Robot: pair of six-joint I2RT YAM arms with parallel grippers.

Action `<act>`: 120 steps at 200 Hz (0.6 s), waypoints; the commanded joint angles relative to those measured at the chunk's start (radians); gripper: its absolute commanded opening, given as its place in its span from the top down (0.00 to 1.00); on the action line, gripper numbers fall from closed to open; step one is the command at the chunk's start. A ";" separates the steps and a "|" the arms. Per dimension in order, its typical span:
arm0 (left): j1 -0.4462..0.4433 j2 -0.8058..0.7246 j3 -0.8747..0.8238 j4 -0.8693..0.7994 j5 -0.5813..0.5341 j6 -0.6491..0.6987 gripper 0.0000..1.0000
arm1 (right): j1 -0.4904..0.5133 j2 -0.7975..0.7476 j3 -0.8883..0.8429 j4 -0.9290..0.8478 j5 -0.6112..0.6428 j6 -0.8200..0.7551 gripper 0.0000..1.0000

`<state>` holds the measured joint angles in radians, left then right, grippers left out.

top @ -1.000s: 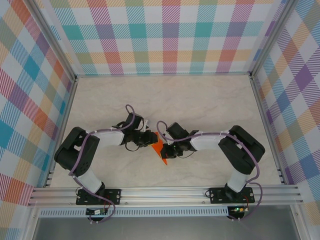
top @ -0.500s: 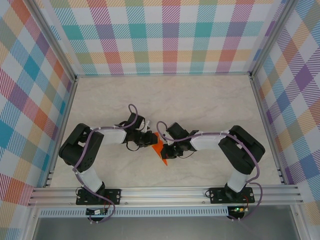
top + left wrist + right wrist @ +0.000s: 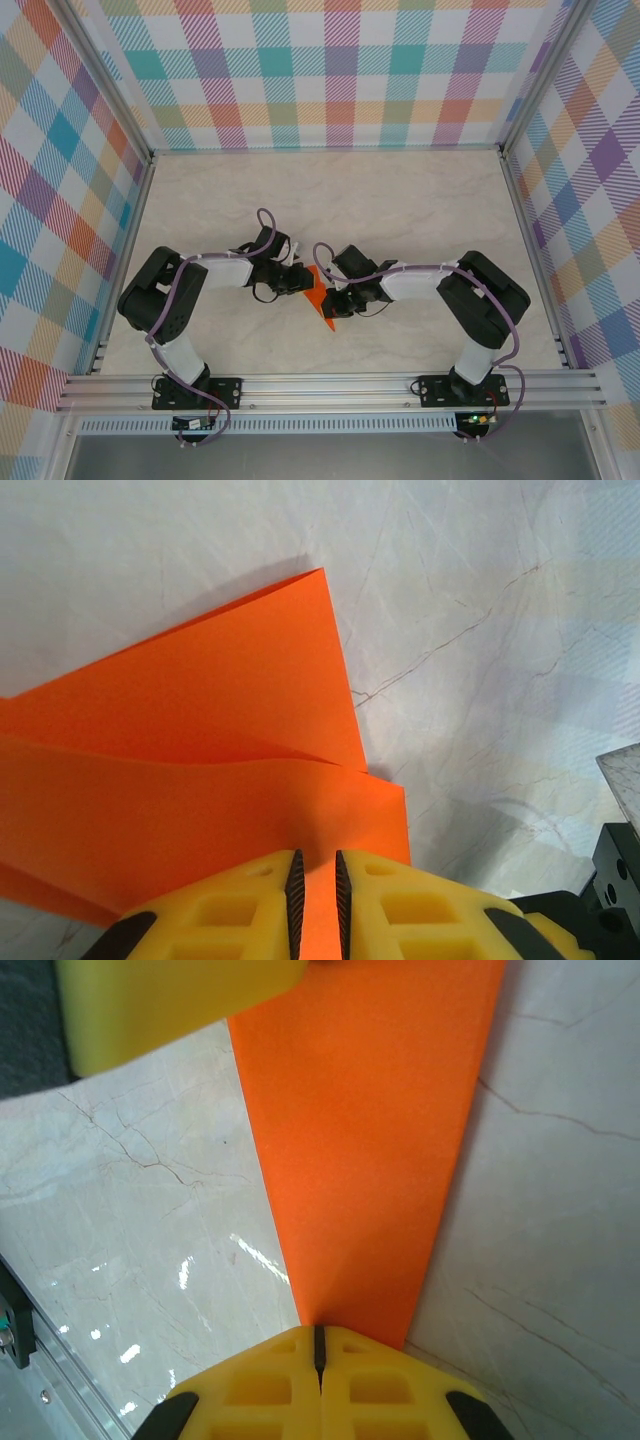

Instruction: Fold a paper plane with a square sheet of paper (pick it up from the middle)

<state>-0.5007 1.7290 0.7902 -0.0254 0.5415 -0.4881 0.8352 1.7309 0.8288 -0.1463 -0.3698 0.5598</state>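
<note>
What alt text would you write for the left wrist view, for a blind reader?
Two yellow fingers of the left gripper stand slightly apart at the bottom edge, with the folded orange paper showing between them. Its overlapping layers spread over a pale marbled table.

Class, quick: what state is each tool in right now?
Left tool: partly open around the orange paper.
Right tool: closed, pinching the same paper's narrow end.

a robot lab test cell: checked walls (image 3: 340, 70), aluminium frame rails (image 3: 330, 385), marble-look table (image 3: 400, 200).
</note>
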 commanded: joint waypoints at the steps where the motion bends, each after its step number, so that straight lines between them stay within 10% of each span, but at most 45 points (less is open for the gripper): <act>1: 0.040 -0.004 -0.012 -0.033 -0.120 0.020 0.82 | 0.005 0.041 -0.018 -0.196 0.056 -0.024 1.00; 120: 0.195 -0.045 0.009 -0.042 -0.236 -0.029 0.82 | 0.007 0.087 -0.002 -0.233 0.078 -0.016 1.00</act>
<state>-0.3653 1.6863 0.7700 -0.0257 0.4164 -0.5114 0.8360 1.7535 0.8711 -0.2081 -0.3634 0.5602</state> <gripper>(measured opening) 0.179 0.047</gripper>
